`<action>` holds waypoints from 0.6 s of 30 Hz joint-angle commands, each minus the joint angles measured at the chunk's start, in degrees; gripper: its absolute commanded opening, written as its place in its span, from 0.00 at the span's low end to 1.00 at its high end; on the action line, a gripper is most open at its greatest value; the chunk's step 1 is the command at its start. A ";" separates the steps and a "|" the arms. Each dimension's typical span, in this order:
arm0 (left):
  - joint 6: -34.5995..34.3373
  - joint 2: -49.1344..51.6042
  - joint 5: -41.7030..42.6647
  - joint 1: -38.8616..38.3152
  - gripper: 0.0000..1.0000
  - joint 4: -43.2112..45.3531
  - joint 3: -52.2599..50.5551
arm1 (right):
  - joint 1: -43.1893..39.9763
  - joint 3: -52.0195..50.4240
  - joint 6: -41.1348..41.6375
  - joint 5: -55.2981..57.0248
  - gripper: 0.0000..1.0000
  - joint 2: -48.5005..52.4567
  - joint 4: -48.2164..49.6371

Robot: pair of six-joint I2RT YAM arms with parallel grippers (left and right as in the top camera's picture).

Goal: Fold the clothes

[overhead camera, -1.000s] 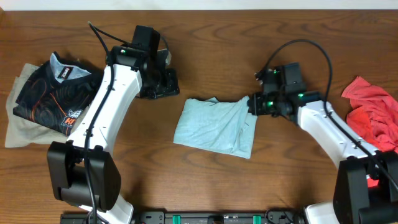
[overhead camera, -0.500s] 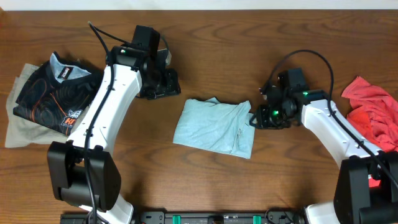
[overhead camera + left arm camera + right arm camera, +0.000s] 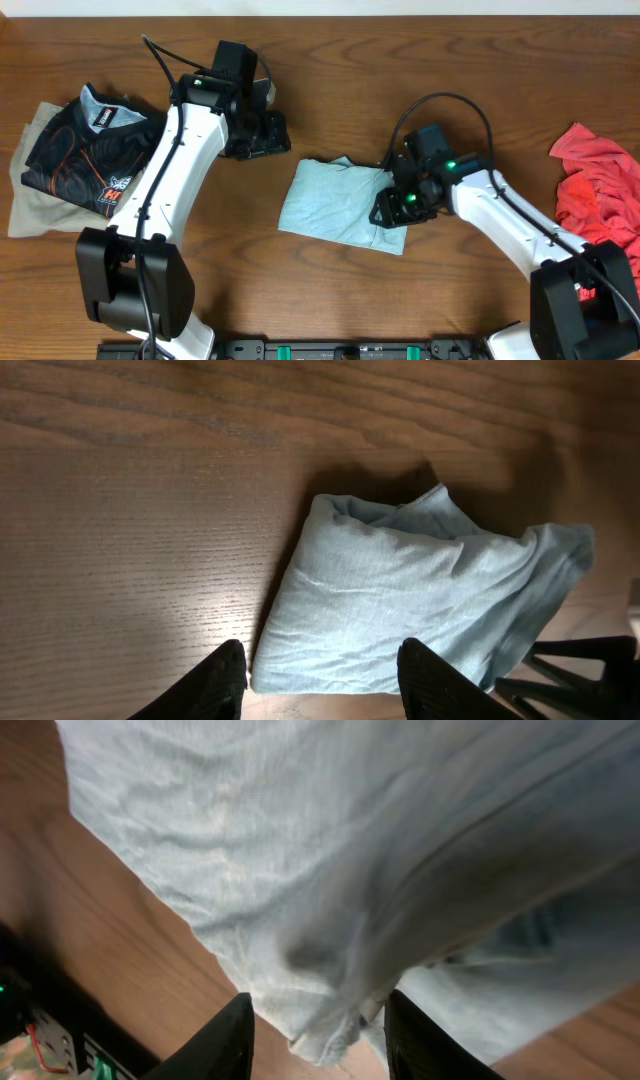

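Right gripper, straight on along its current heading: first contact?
The blue cloth: it fills the wrist view just ahead of the right gripper, a fold sitting between its fingers. Depth is unclear; it may be touching.

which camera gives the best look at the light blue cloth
Left wrist: the light blue cloth shows nearly whole, with its folds and edges clear. Overhead shows the cloth small, its right end under the right gripper. Right wrist shows only a close patch of its fabric.
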 commanded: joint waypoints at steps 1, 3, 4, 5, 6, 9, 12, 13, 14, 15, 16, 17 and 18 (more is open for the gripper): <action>0.57 0.61 -0.57 0.07 0.51 -0.22 -0.42 | 1.86 -1.60 2.78 2.67 0.41 0.13 0.87; 0.57 0.61 -0.57 0.07 0.51 -0.22 -0.42 | 2.60 -2.60 4.59 3.89 0.37 0.13 1.62; 0.57 0.61 -0.57 0.07 0.51 -0.22 -0.42 | 2.75 -3.15 5.44 4.33 0.29 0.13 1.97; 0.57 0.61 -0.57 0.07 0.51 -0.22 -0.42 | 2.91 -3.74 6.49 4.96 0.17 0.13 2.21; 0.57 0.61 -0.57 0.07 0.51 -0.24 -0.42 | 2.91 -4.15 7.21 5.35 0.09 0.13 2.27; 0.57 0.61 -0.57 0.07 0.51 -0.22 -0.42 | 2.84 -4.81 8.04 6.73 0.01 0.13 1.95; 0.57 0.61 -0.57 0.07 0.51 -0.24 -0.42 | 2.73 -4.81 8.02 11.19 0.02 0.11 0.83; 0.57 0.61 -0.55 0.07 0.51 -0.24 -0.42 | 2.51 -4.81 8.04 13.35 0.03 0.11 0.33; 0.57 0.61 -0.57 0.07 0.51 -0.26 -0.42 | 2.19 -4.81 8.09 15.85 0.05 0.11 -0.09; 0.57 0.61 -0.55 0.07 0.51 -0.26 -0.42 | 1.92 -4.81 8.17 18.08 0.05 0.11 -0.26; 0.57 0.61 -0.55 0.07 0.51 -0.26 -0.42 | 1.62 -4.81 8.70 20.72 0.05 0.11 -0.35; 0.57 0.61 -0.55 0.07 0.51 -0.31 -0.42 | 1.29 -4.81 9.22 23.17 0.06 0.11 -0.37; 0.57 0.63 -0.55 0.07 0.51 -0.48 -0.42 | 1.01 -4.81 9.35 24.74 0.08 0.11 -0.35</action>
